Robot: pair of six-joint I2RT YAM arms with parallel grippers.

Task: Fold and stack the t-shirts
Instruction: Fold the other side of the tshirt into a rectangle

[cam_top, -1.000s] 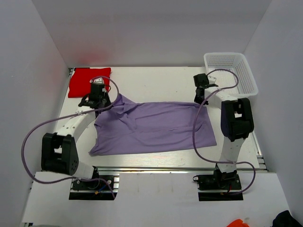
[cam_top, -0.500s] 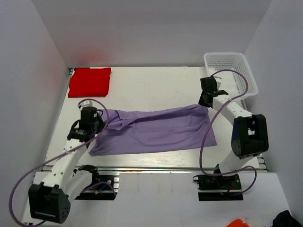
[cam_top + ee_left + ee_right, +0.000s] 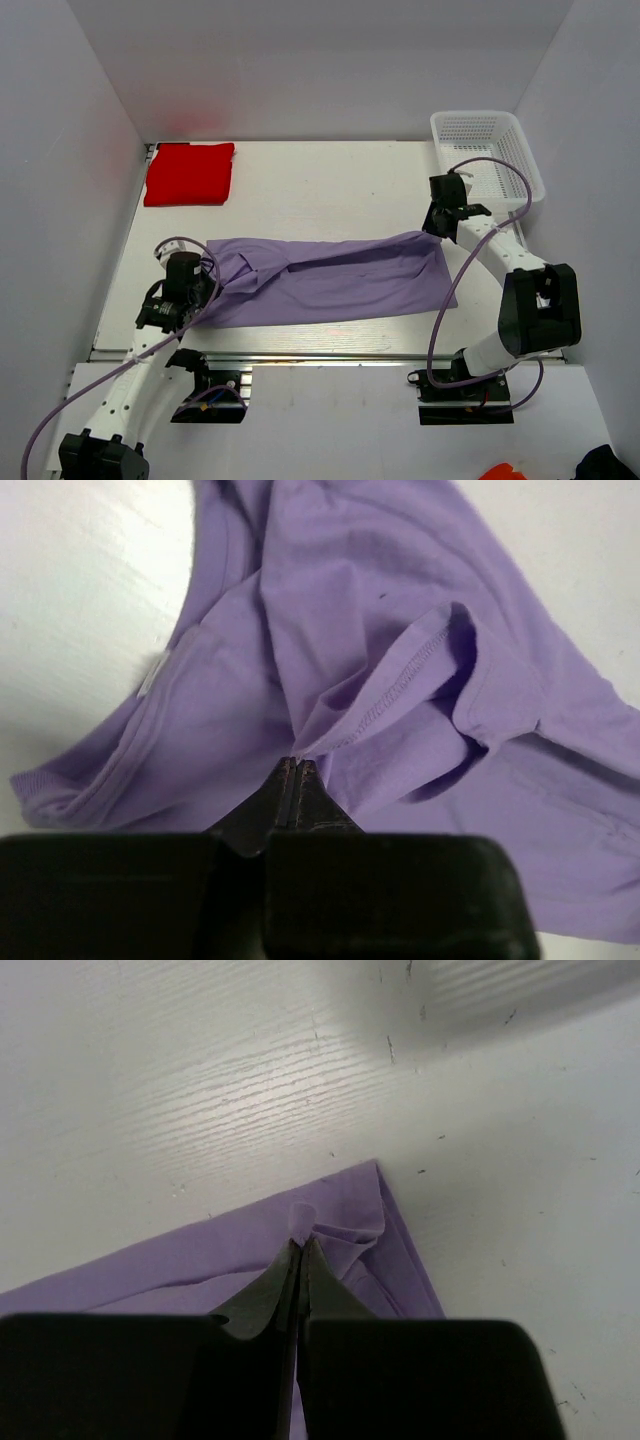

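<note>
A lavender t-shirt (image 3: 330, 280) lies across the middle of the table as a long band, its far edge doubled toward the front. My left gripper (image 3: 205, 278) is shut on the cloth at the shirt's left end, near the collar (image 3: 150, 675) and a hemmed sleeve (image 3: 400, 675). My right gripper (image 3: 432, 232) is shut on the shirt's far right corner (image 3: 350, 1210), with a small nub of cloth poking out past the tips. The red t-shirt (image 3: 189, 173) rests as a neat folded rectangle at the far left corner, away from both arms.
A white mesh basket (image 3: 487, 150) stands at the far right corner, just behind the right arm. White walls close in the table on the left, back and right. A metal rail (image 3: 320, 355) runs along the near edge.
Both grippers have carried the shirt's far edge toward the near side, folding it into a narrower band. The left arm swung from beside the red shirt to the front left.
</note>
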